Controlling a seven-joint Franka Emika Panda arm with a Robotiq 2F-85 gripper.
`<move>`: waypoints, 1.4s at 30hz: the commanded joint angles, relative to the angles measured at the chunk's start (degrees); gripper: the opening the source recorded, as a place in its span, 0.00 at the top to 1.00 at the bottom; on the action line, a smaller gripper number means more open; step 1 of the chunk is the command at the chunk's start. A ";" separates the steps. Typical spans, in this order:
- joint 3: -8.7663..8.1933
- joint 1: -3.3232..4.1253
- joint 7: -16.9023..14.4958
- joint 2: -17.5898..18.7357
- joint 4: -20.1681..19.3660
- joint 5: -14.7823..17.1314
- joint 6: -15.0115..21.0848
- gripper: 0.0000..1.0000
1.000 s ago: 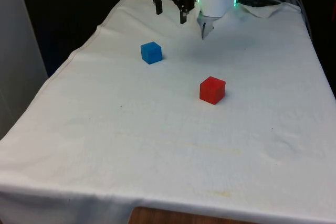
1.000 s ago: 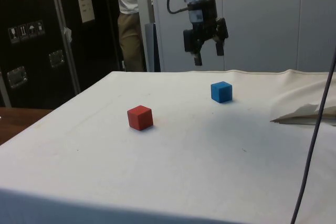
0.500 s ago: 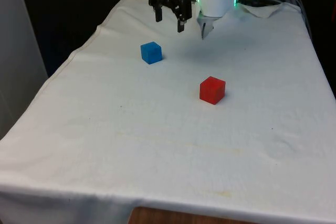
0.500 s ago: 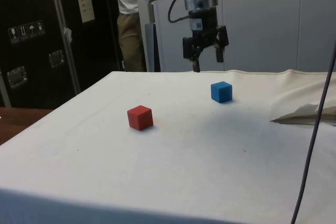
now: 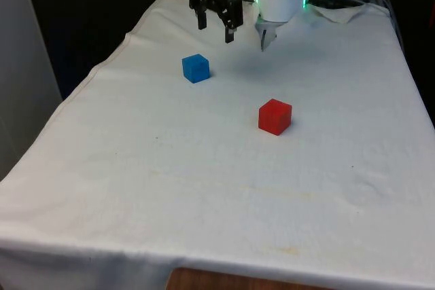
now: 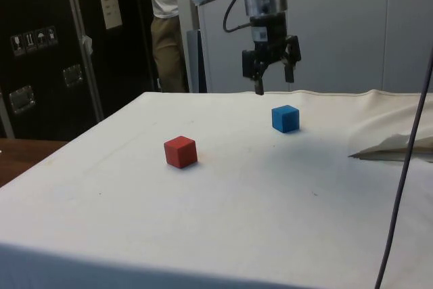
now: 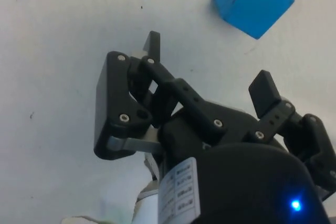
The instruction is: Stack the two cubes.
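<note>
Blue cube (image 5: 196, 68) sits on the white-clothed bench (image 5: 204, 188), toward the front view's left, flat on the cloth with nothing touching it. In the side view the same cube (image 6: 285, 118) lies near the far edge. Gripper (image 5: 215, 30) hangs in the air just above and slightly behind it, fingers apart and pointing down, holding nothing. Side view puts the gripper (image 6: 272, 82) over the cloth a little short of the cube, clear of it. From the wrist the blue cube (image 7: 252, 1) shows ahead of the spread fingertips (image 7: 152, 42), not between them.

Red cube (image 5: 274, 116) rests further to the front view's right and nearer the camera, well apart from the blue one, alone on the cloth. Side view: red cube (image 6: 180, 151) closer to the near edge.

A person (image 6: 162, 25) stands behind the bench by the dark cabinets.
</note>
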 commanded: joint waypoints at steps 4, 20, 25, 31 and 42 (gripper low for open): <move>-0.57 -0.17 0.06 0.34 -1.32 -0.17 3.78 0.00; -1.95 0.00 0.17 1.60 -4.30 -0.06 11.97 0.00; -3.21 -0.17 -2.06 1.83 -5.10 1.38 12.72 0.00; -4.41 -0.11 -4.98 3.44 -4.87 3.90 13.18 0.00; -5.27 -0.57 -12.49 8.02 -2.69 12.09 13.18 0.00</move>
